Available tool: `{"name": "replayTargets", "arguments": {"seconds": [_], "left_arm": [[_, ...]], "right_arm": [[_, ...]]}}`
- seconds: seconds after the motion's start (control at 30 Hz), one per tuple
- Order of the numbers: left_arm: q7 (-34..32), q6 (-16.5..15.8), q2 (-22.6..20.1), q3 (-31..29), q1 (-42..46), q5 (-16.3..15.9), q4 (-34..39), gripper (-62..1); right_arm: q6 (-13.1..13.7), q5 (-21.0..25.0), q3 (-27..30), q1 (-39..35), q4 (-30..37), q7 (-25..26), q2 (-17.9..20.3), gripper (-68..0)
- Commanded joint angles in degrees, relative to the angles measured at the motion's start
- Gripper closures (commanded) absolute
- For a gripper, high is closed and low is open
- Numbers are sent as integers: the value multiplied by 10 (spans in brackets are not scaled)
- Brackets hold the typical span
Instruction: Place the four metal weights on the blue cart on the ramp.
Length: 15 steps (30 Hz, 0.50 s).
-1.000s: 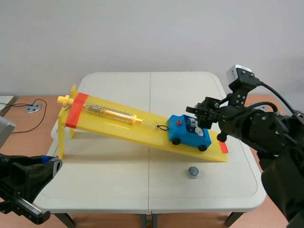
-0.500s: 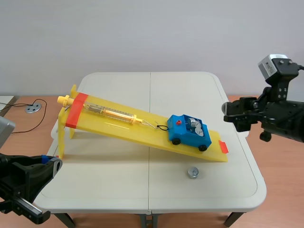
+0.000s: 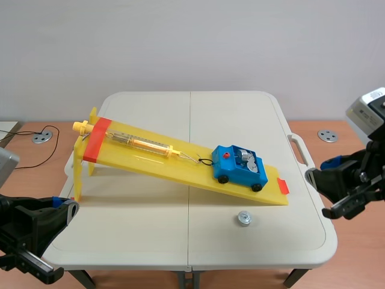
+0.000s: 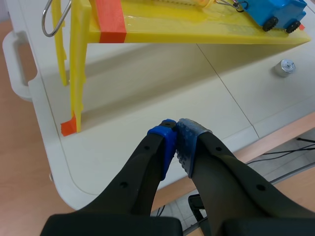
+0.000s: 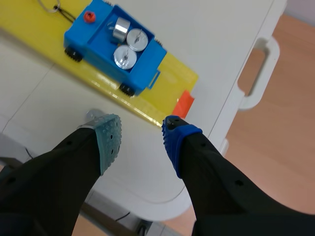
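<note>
It looks like a lab: a yellow ramp (image 3: 180, 167) sits on a white folding table (image 3: 150, 111) against a bare pale wall (image 3: 192, 42), between 2 wooden desktops (image 3: 30, 177) with round grey discs (image 3: 41, 138).

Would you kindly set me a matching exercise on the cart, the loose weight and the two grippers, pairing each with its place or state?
Things:
1. blue cart
2. loose weight
3. left gripper
4. right gripper

Places or states:
A. open, holding nothing
B. on the table, in front of the low end of the yellow ramp
C. on the yellow ramp, with three weights inside
D. shut on nothing

Pairs: 1-C, 2-B, 3-D, 4-A.
</note>
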Motion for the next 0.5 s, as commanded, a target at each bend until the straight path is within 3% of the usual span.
{"name": "replayTargets", "arguments": {"seconds": [0.0, 0.17, 0.47], "left_arm": [[-64, -14, 1, 0, -5, -44, 31, -27], [-64, -14, 1, 0, -5, -44, 31, -27], [-64, -14, 1, 0, -5, -44, 31, -27]], "right_arm": [[24, 39, 3, 2, 42, 52, 23, -218], [24, 4, 1, -24, 42, 64, 14, -218], [15, -57, -31, 0, 16, 111, -4, -220]]}}
